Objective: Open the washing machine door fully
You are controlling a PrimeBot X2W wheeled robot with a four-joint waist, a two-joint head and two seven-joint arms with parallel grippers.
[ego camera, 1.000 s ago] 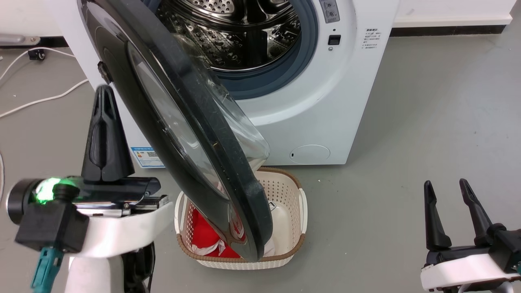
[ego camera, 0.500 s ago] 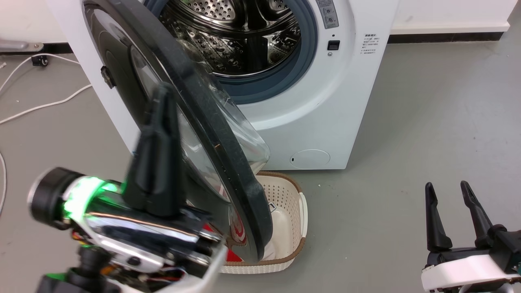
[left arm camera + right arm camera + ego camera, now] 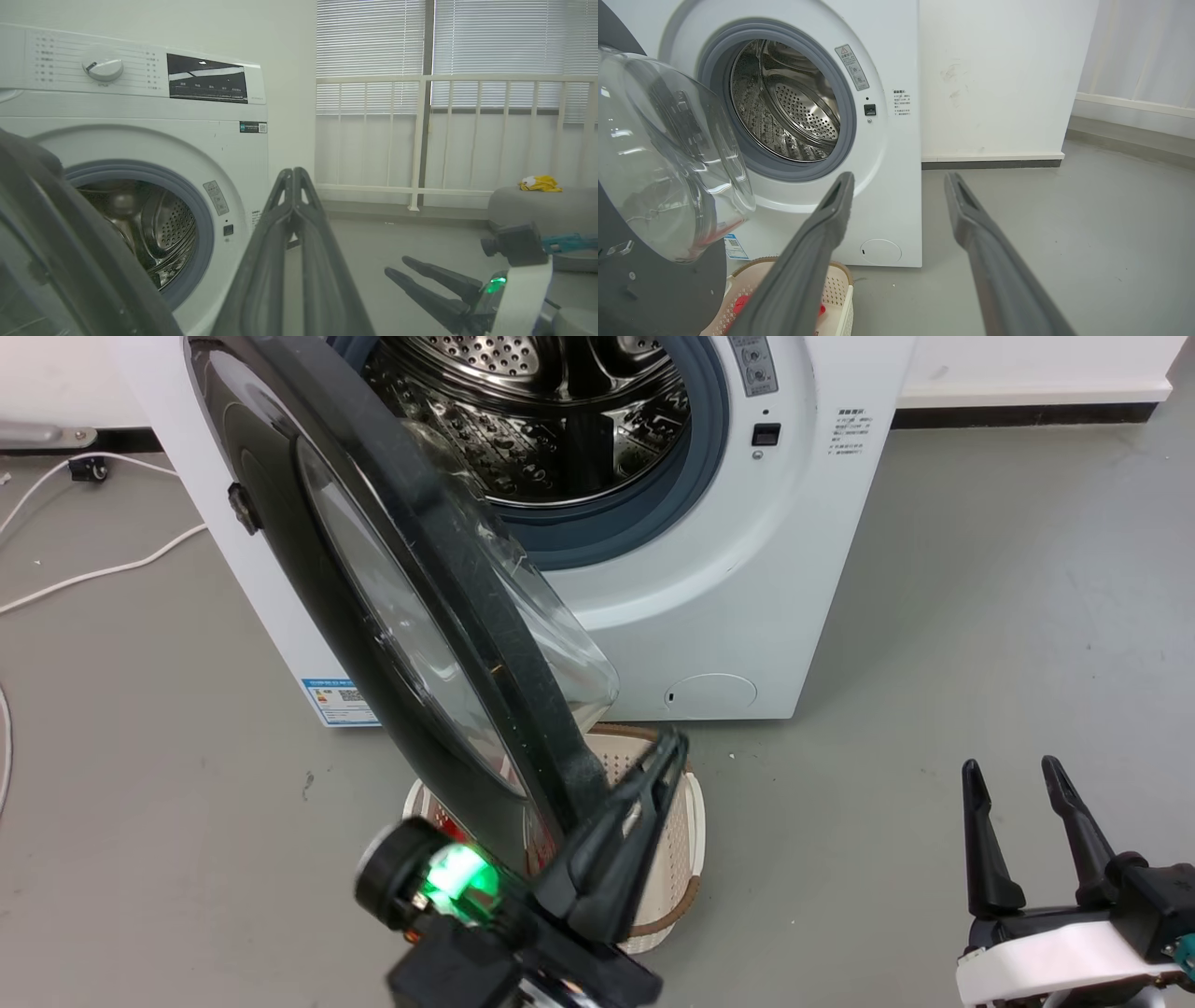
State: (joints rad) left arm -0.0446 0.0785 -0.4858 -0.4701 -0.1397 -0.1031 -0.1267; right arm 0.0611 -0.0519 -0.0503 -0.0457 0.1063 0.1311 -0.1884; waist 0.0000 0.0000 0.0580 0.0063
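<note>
The washing machine door (image 3: 373,579), glossy black with a bulging glass bowl, stands swung out roughly square to the white washing machine (image 3: 747,569), leaving the steel drum (image 3: 541,420) exposed. My left gripper (image 3: 672,742) is shut with nothing between its fingers. It points up and to the right beside the door's lower free edge, on the glass-bowl side; whether it touches the door I cannot tell. The left wrist view has the shut left gripper (image 3: 293,171) with the door's dark rim (image 3: 70,242) to its left. My right gripper (image 3: 1011,765) stands open at the lower right, well away from the door (image 3: 668,177).
A cream perforated basket (image 3: 695,812) holding red cloth sits on the floor under the door's lower edge. White cables (image 3: 93,569) lie on the grey floor at the left. A white railing (image 3: 420,140) and a grey seat (image 3: 523,205) stand off to the right.
My left gripper has swung from the door's outer left side, across the bottom, to its lower free edge on the inner side. The door's angle and the right gripper are about unchanged.
</note>
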